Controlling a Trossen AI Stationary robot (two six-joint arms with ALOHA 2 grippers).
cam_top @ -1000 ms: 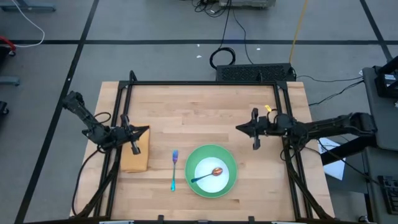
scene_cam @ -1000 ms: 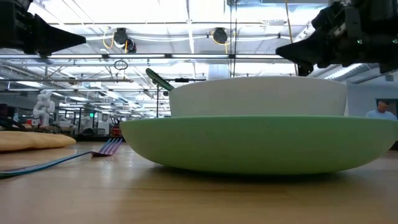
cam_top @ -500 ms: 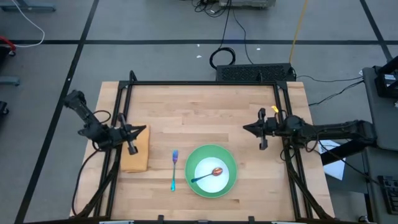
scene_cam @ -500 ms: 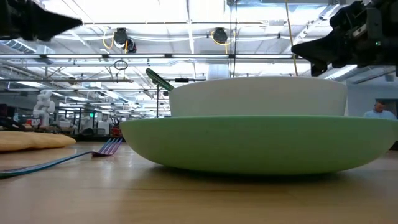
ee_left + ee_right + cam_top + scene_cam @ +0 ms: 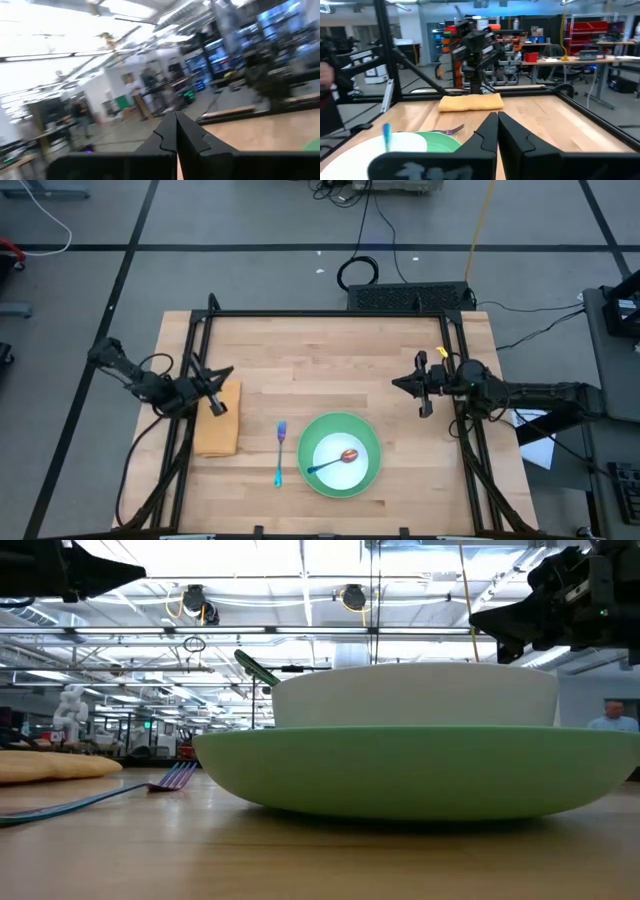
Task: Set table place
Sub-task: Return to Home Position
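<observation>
On your worktop (image 5: 330, 360) the green plate (image 5: 340, 420) sits with the folded tan cloth (image 5: 217, 435) well to its left. The white bowl (image 5: 330, 448) rests on the plate, the blue-handled fork (image 5: 280, 452) lies between cloth and plate, and the copper-bowled spoon (image 5: 335, 461) lies in the bowl. Both hands are pressed together and raised: the left hand (image 5: 226, 371) is over the cloth's far edge, the right hand (image 5: 395, 383) is well right of the plate — both drawn farther outward than a second ago.

Wood table (image 5: 330, 350), green plate (image 5: 341, 421), fork (image 5: 280, 454), cloth (image 5: 217, 438)
</observation>
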